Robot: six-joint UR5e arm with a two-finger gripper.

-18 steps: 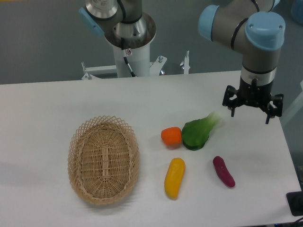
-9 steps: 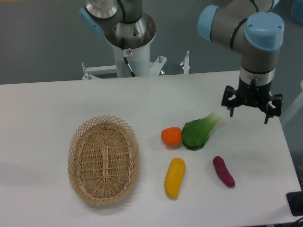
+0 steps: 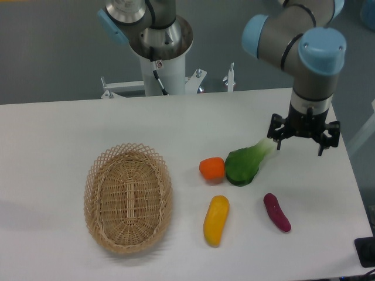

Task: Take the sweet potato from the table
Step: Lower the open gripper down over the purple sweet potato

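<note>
End effector (image 3: pixel 300 144) hangs wide open and empty above the table (image 3: pixel 53 140), well apart from the sweet potato (image 3: pixel 276 212).

You had bare desk (image 3: pixel 316 193) around the sweet potato (image 3: pixel 276 212) on its right and near sides. The leafy green (image 3: pixel 244 163) lay up-left of it, apart, and the yellow vegetable (image 3: pixel 215 219) to its left with a gap between. Your hand (image 3: pixel 303 130), jaws spread, hung above the desk beside the green's tip.
</note>
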